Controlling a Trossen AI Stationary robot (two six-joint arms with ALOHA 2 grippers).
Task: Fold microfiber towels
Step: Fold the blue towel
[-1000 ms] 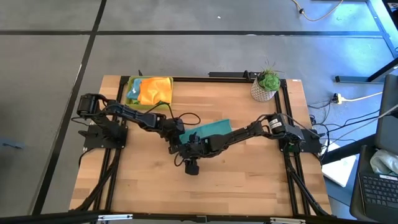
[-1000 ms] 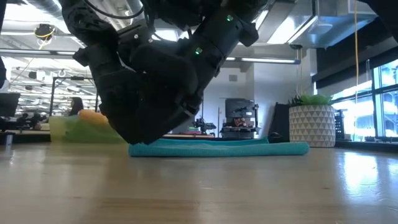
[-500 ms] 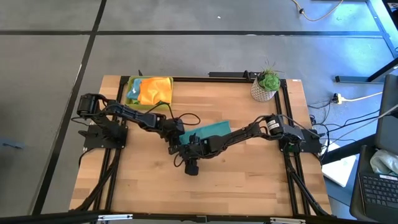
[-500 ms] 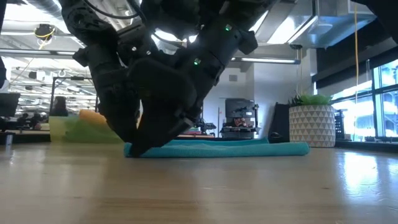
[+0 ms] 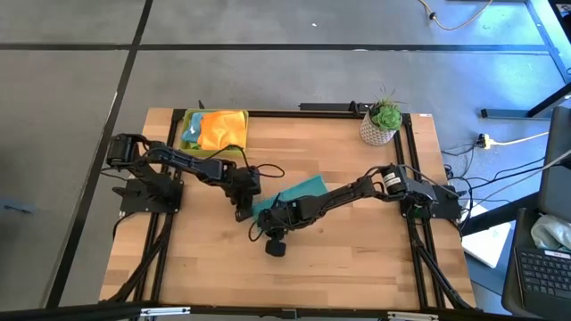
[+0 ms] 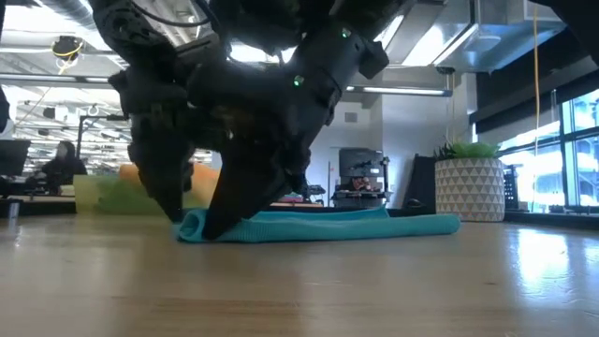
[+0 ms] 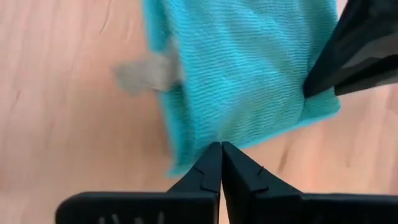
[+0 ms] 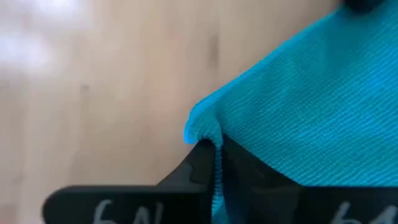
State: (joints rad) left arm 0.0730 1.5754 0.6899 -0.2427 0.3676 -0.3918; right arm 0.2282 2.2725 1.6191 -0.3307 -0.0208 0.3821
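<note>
Two robot claws meet at one end of a teal microfiber towel (image 5: pixel 294 189) lying on the wooden desk (image 5: pixel 357 259). The left claw (image 7: pixel 221 147), fingers pressed together, rests at a towel corner; the right claw (image 8: pixel 216 149) grips a bunched corner just beside it. More towels (image 5: pixel 219 127) sit in a tray (image 5: pixel 187 121) well beyond them.

Both arms meet at the teal towel, mid-table.

You've got the teal towel (image 5: pixel 294 189) lying near the table (image 5: pixel 357 259) centre, slanted. The left gripper (image 5: pixel 243 207) sits at its near-left end, the right gripper (image 5: pixel 265 217) just beside it on the same end, arms reaching in from either side. At the far-left corner the tray (image 5: pixel 188 119) holds an orange towel (image 5: pixel 222 129) over other cloths. A potted plant (image 5: pixel 382 122) stands at the far right.
</note>
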